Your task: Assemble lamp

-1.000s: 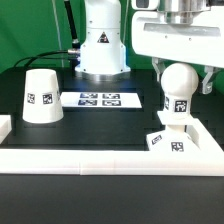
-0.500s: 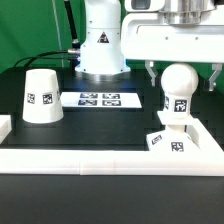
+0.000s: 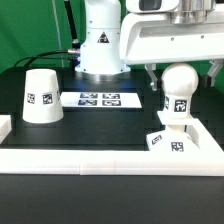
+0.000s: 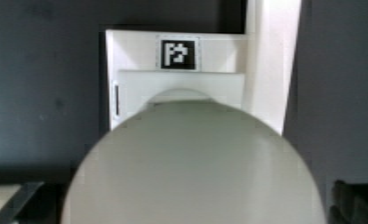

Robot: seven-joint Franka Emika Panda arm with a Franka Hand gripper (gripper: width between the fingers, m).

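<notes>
The bulb [image 3: 178, 85] is seen upright on the base [image 3: 166, 141], flanked without contact by the wide-spread jaws, while the shade [image 3: 41, 96] is set well apart on the tabletop [image 3: 100, 128].

A smooth, matt plastic look is shared by the white ball-shaped bulb [image 3: 178, 82], truncated-cone shade [image 3: 41, 96] and square base [image 3: 168, 141].

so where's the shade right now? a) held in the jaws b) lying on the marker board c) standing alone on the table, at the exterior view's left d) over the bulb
c: the shade stands wide end down on the table at the exterior view's left, apart from the bulb, which sits bare on the base.
</notes>
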